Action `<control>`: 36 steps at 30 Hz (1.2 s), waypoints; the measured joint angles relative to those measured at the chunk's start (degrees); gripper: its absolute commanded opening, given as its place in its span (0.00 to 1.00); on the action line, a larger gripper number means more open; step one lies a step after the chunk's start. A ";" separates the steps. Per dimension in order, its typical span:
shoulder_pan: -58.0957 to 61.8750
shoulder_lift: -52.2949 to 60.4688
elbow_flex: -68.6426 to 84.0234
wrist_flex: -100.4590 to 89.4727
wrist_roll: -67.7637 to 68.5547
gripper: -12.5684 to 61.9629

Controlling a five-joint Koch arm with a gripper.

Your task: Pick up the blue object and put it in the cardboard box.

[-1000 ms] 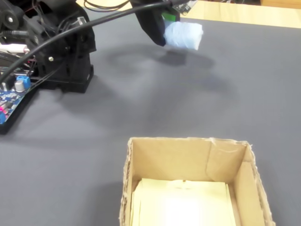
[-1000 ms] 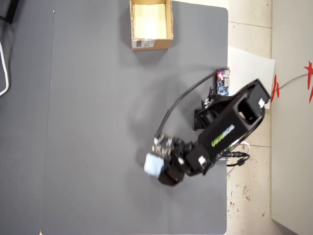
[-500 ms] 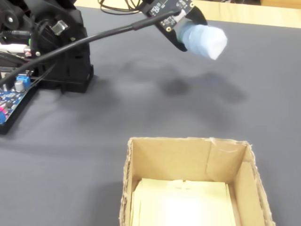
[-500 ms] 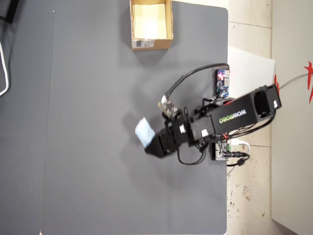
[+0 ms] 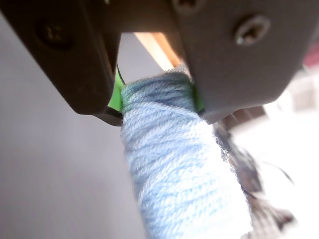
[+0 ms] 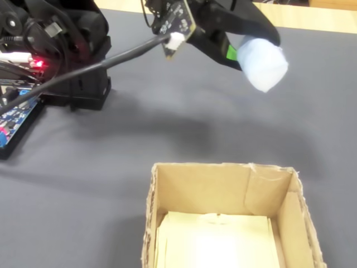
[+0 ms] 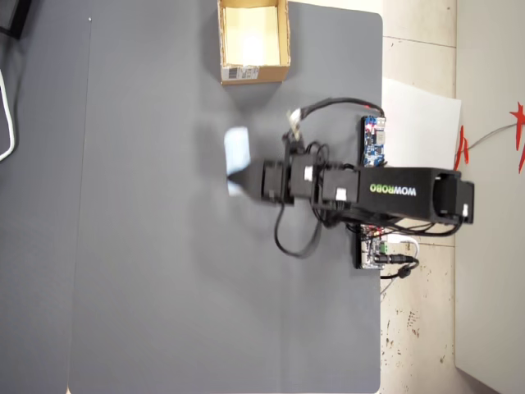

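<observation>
The blue object [image 5: 174, 164] is a pale blue, ribbed, yarn-like block. My gripper [image 5: 157, 102] is shut on its upper end between green-padded jaws. In the fixed view the blue object [image 6: 262, 62] hangs in the air above the grey mat, held by the gripper [image 6: 237, 53] at the upper right. The overhead view shows the blue object [image 7: 237, 149] at the gripper's [image 7: 238, 171] tip near the mat's middle. The cardboard box [image 6: 279, 218] stands open in the foreground, apart from the block; it is the cardboard box [image 7: 284, 41] at the mat's top edge seen from overhead.
The arm's base [image 6: 78, 61] with cables and a lit red LED stands at the fixed view's left. A blue circuit board [image 7: 375, 141] lies at the mat's right edge. The grey mat [image 7: 148, 246] spreads wide to the left and below.
</observation>
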State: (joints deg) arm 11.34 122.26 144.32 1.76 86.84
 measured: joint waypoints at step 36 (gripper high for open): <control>36.56 -32.96 -29.79 5.80 -12.13 0.55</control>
State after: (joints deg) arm 47.90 89.30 114.52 7.56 74.71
